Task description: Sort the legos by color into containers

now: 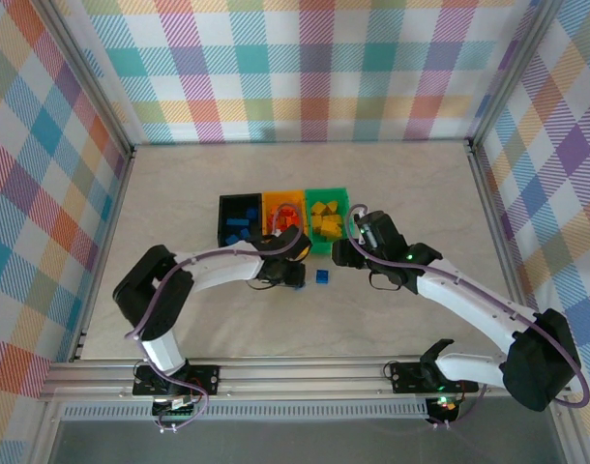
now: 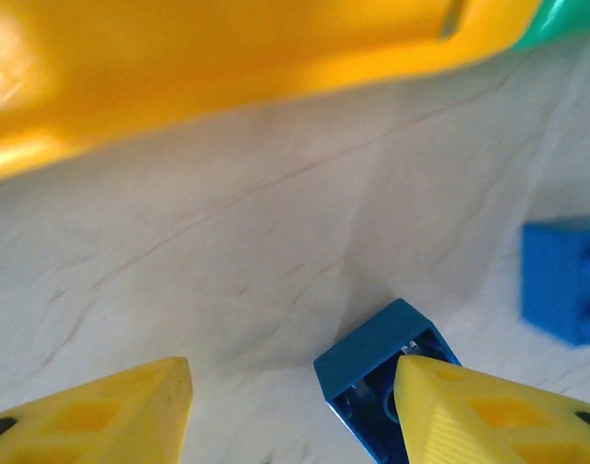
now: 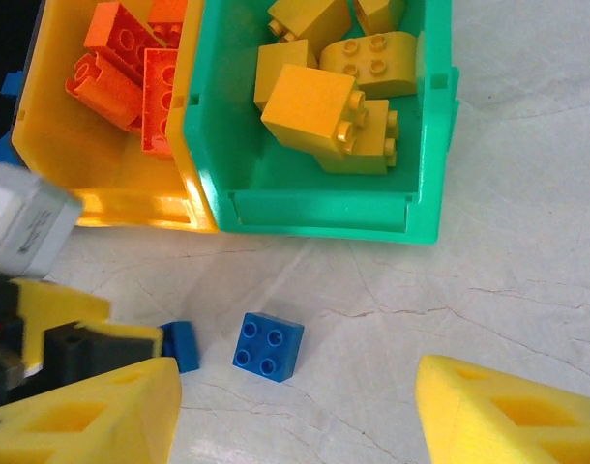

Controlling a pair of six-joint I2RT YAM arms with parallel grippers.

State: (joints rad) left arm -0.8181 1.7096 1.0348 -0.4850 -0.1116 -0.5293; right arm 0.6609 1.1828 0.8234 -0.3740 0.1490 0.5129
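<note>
Count, bins: three in a row, black [image 1: 221,220], orange [image 3: 121,208] and green [image 3: 314,208].

Count, loose on the table [image 1: 227,319]: two blue bricks, just in front of the orange and green bins.
- The flat brick [image 3: 268,345] sits studs up, four studs showing.
- The tilted brick [image 2: 382,372] shows you its hollow underside.

Count, in bins:
- Green bin: at least five yellow bricks [image 3: 324,121]. The top ones are cut off by the frame.
- Orange bin: at least three orange bricks [image 3: 116,58], also cut off.
- Black bin: blue bricks [image 1: 239,230], too small for you to count.

Left claw [image 2: 295,396]: spread, low over the table. The tilted brick lies between the fingers, against one finger [image 2: 488,416] and clear of the other. From the right wrist, that brick is half hidden behind the left claw.

Right claw [image 3: 297,401]: spread, nothing between its fingers, up high, behind and to the right of the flat brick.

In the left wrist view the flat brick is blurred and cut by the right edge.
</note>
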